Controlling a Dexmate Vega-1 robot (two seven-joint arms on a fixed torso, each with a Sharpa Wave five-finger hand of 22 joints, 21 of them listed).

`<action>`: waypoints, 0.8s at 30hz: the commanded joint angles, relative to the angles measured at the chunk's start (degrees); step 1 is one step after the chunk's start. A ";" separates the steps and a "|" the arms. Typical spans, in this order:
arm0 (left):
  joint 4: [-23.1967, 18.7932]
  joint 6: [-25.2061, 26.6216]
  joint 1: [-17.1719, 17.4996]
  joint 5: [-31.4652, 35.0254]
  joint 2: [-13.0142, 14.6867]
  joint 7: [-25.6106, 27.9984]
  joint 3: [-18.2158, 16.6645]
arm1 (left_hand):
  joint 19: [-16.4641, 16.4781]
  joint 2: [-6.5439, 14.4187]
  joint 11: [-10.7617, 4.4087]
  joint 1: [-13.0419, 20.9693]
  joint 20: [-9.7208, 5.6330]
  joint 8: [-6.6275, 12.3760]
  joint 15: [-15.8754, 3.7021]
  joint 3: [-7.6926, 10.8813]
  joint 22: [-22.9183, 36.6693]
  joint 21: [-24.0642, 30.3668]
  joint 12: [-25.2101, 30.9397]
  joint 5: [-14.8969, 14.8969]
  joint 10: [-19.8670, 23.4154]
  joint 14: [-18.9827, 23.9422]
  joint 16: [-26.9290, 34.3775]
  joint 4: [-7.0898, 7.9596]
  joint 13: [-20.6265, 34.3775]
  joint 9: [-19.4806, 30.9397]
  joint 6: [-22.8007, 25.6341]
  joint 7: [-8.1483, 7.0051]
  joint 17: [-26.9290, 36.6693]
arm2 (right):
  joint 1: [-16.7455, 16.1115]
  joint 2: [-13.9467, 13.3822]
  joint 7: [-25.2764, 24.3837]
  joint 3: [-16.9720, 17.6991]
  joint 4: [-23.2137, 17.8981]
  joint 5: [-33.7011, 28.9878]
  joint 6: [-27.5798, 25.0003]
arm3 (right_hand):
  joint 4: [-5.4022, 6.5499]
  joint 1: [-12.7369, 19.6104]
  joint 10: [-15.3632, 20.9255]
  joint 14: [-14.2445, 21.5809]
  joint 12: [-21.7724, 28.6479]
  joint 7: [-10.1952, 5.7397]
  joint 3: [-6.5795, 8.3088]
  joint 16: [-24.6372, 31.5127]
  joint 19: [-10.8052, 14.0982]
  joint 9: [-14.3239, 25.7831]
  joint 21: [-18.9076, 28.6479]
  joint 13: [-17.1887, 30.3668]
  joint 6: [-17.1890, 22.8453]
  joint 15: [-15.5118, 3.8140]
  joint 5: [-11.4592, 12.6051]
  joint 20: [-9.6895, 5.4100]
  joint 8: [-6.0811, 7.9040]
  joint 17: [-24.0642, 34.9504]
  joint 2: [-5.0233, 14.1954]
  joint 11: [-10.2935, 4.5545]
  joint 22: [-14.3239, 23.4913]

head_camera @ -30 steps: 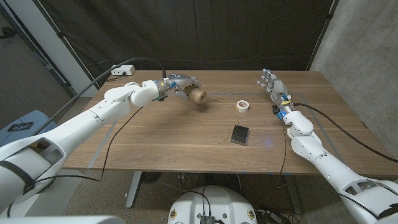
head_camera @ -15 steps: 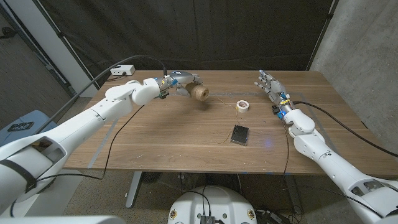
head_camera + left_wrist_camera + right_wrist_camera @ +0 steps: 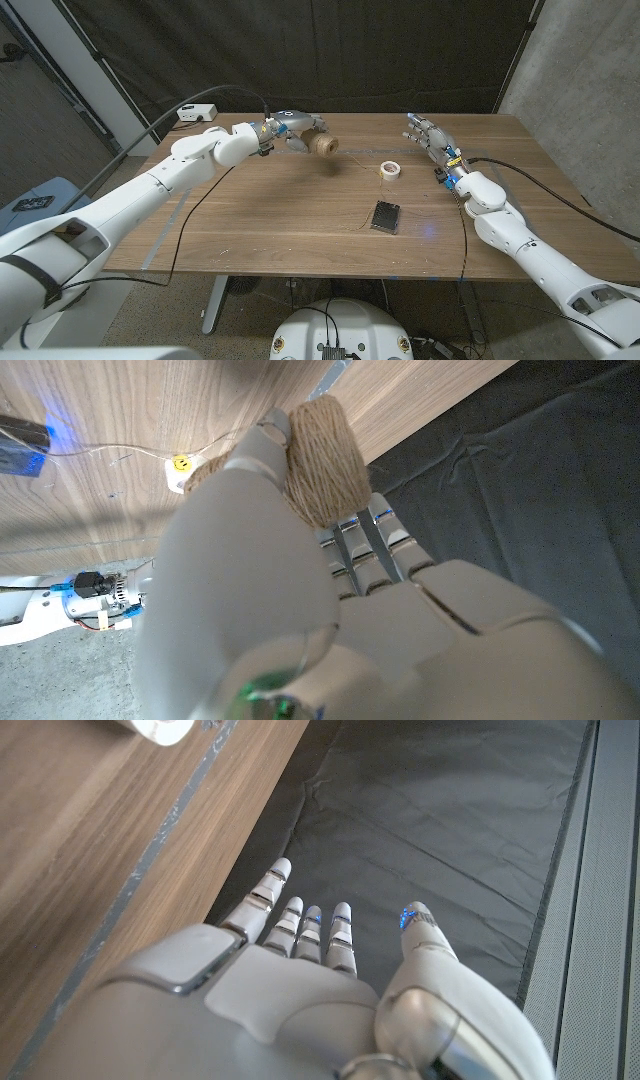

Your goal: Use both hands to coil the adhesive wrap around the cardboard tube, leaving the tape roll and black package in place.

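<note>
above table [image 3: 250, 215]: left hand [image 3: 293, 132] grips wrapped tube [image 3: 322, 145]; right hand [image 3: 428, 136] spread.

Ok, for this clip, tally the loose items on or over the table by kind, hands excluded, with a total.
Wrapped cardboard tube, held by the left hand: 1
White tape roll: 1
Black package: 1
White box at the far left corner: 1
Total: 4

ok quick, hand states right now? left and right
Left hand: holding the wrapped tube up above the table.
Right hand: open, fingers apart, holding nothing.
</note>
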 commanded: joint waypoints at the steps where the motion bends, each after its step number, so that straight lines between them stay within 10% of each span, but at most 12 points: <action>1: 0.35 0.01 -0.35 0.03 -0.60 0.95 -0.02 | -0.32 3.64 -0.07 2.86 -0.21 0.59 -0.82 0.19 0.24 0.43 0.40 0.59 0.87 1.24 0.31 0.34 0.29 0.38 0.44 -0.33 3.62 | 2.64 -0.56 1.12 -2.82 -0.03 -3.64 -1.42 | -0.44 1.07 0.88 1.06 0.30 -0.23 0.38 0.26 0.53 0.16 0.36 0.19 0.32 -0.24 -0.06 -0.31 0.36 0.16 0.05 0.01 0.17; 24: 4.00 -1.08 -3.88 -0.46 -3.42 1.76 1.39 | -0.39 3.70 -0.08 2.59 -0.24 0.94 -0.83 0.32 0.26 0.93 0.04 0.99 1.15 1.47 0.08 0.36 0.35 0.33 0.62 -0.39 3.50 | 6.97 0.85 1.55 -5.59 4.22 -7.20 -1.61 | -1.29 3.27 1.51 2.28 0.30 -0.56 0.96 0.45 1.55 0.21 0.56 0.37 -0.01 -0.76 -0.14 -1.20 0.02 0.01 -0.20 -0.46 0.16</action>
